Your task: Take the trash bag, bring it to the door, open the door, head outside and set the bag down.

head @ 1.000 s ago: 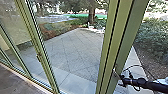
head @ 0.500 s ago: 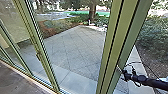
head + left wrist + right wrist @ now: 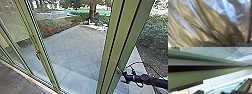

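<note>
At the lower right of the head view my right gripper (image 3: 122, 75) is up against the edge of the green door frame (image 3: 117, 50); its arm reaches in from the right. The same green frame (image 3: 199, 73) crosses the right wrist view at close range, with a dark groove along it. Crumpled, see-through trash bag (image 3: 215, 18) material with a brownish tint, pale bluish patches and folds shows large in the left wrist view. How the fingers of either gripper stand cannot be told.
Through the glass and doorway lies a paved yard (image 3: 75, 50). Another green glazed frame (image 3: 41, 55) with a small handle stands left. Dark indoor floor (image 3: 15, 77) is at the lower left. Bushes (image 3: 155, 35) grow at the right, and a tree trunk (image 3: 92, 11) rises beyond the paving.
The head camera has shifted slightly since the first picture. My right arm and the green frame beside it stand a little further right in the head view.
</note>
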Tool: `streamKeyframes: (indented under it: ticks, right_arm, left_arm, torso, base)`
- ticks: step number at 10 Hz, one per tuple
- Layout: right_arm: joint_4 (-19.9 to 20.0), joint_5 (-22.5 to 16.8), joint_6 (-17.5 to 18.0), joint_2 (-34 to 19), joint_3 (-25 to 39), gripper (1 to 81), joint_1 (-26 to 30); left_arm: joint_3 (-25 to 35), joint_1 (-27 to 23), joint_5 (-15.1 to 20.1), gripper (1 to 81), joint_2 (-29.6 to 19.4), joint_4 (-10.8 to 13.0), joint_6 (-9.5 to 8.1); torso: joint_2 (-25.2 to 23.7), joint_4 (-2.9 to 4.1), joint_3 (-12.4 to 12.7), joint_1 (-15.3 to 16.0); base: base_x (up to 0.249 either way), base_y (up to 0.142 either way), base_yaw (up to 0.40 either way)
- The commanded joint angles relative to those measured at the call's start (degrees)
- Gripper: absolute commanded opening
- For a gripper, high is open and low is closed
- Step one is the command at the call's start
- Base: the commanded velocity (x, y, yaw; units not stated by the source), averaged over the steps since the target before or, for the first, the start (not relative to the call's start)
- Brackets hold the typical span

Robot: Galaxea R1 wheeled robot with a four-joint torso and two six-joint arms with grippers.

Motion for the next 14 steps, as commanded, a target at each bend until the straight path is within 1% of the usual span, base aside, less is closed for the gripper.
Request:
streamKeyframes:
  ticks: [1,2,4,6,8,10,11,13,14]
  right_arm:
    - [-0.4,-4.7,0.3,-6.3,3.3,81.1,11.2]
    - [-0.6,-6.5,0.3,-6.9,3.6,81.1,12.5]
    - [-0.8,-6.9,-1.0,-7.1,3.7,81.1,13.8]
    - [-1.7,-7.0,-1.0,-7.1,3.7,81.1,15.1]
    - [-4.1,-8.4,-1.1,-7.1,4.1,81.1,16.7]
    - [-8.0,-8.5,-1.6,-7.6,5.1,81.1,18.2]
    - [-9.0,-8.6,-2.5,-8.3,5.8,81.1,19.4]
    - [-9.7,-8.7,-4.0,-10.7,8.0,81.1,21.7]
    - [-10.2,-8.7,-4.1,-11.5,8.8,81.1,22.3]
  left_arm:
    - [0.1,-0.6,3.8,1.0,-0.7,-0.3,0.17]
    - [0.1,-0.6,3.8,1.0,-0.7,-0.3,0.17]
    - [0.1,-0.5,3.8,1.0,-0.7,-0.3,0.17]
    - [0.1,-0.6,3.8,1.0,-0.7,-0.2,0.17]
    - [0.1,-0.5,3.8,1.0,-0.7,-0.2,0.17]
    - [0.1,-0.5,3.8,1.0,-0.7,-0.3,0.17]
    - [0.1,-0.5,3.8,1.0,-0.7,-0.3,0.17]
    - [0.1,-0.5,3.9,1.0,-0.6,-0.3,0.17]
    - [0.1,-0.5,3.9,1.0,-0.5,-0.3,0.17]
  torso:
    - [0.0,0.00,0.0,0.0]
    - [0.0,0.00,0.0,0.0]
    - [0.1,0.02,-0.1,0.0]
    - [0.1,0.02,-0.1,0.0]
    - [0.1,0.02,-0.2,0.0]
    - [0.1,0.02,-0.2,0.0]
    - [0.1,0.02,-0.2,0.0]
    - [0.1,0.02,-0.2,0.0]
    - [0.1,0.02,-0.2,0.1]
  base:
    - [0.000,0.000,0.000]
    - [0.000,0.000,0.000]
    - [0.000,0.000,0.000]
    - [0.000,0.000,0.000]
    - [0.000,0.000,0.000]
    - [0.000,0.000,0.000]
    - [0.000,0.000,0.000]
    - [0.000,0.000,0.000]
    - [0.000,0.000,0.000]
